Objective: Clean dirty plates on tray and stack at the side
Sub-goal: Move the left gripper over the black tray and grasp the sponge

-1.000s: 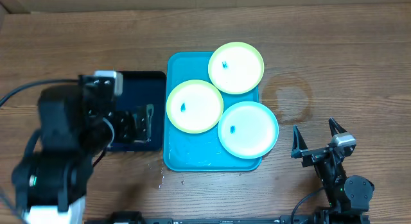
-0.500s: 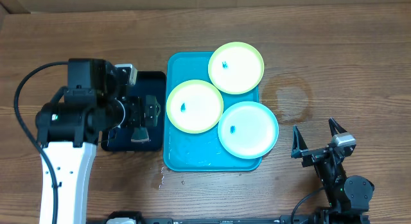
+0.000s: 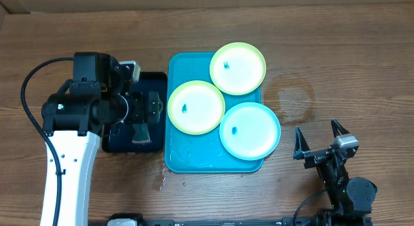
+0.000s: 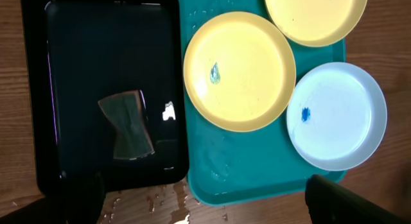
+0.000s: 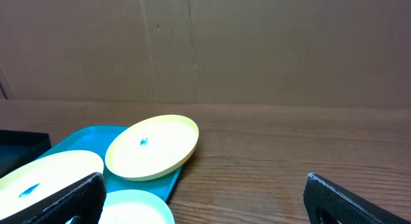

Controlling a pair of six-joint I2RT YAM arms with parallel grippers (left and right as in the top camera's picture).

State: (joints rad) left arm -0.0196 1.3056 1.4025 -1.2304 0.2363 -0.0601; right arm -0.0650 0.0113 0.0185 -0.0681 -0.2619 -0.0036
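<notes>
Wooden counter (image 3: 349,51) seen from above, backed by a brown cardboard wall (image 5: 257,44).

**Count:** one cyan tray (image 3: 194,161), three plates, one black tray (image 4: 96,51), one grey sponge (image 4: 126,124) and two claws.

**Plates:** round and shallow with pale centres. Two are yellow-green (image 3: 237,68) (image 3: 196,107) and one is light cyan (image 3: 250,130). Each bears one small blue smear. All three lie on the tray with neighbouring rims meeting. The far yellow-green plate and the cyan plate overhang the tray's rim.

**Left claw** (image 4: 205,198): spread wide and empty, hanging above the black tray, near the line where the two trays meet. The sponge lies below and to its left, the plates below and to its right.

**Right claw** (image 3: 317,140): spread wide and empty, well above the counter and apart from the tray. The plates lie ahead and to its left, the cyan one nearest.

**By view:**
- The left wrist view alone shows the whole sponge, pinched at its middle, on the black tray. It also shows the wet film on the tray and the droplets (image 4: 151,203) on the counter beside it.
- The right wrist view alone shows the far plate tilted, one edge raised on the tray's rim.
- The overhead view alone shows a faint ring stain (image 3: 291,100) on the counter, ahead of the right claw.
</notes>
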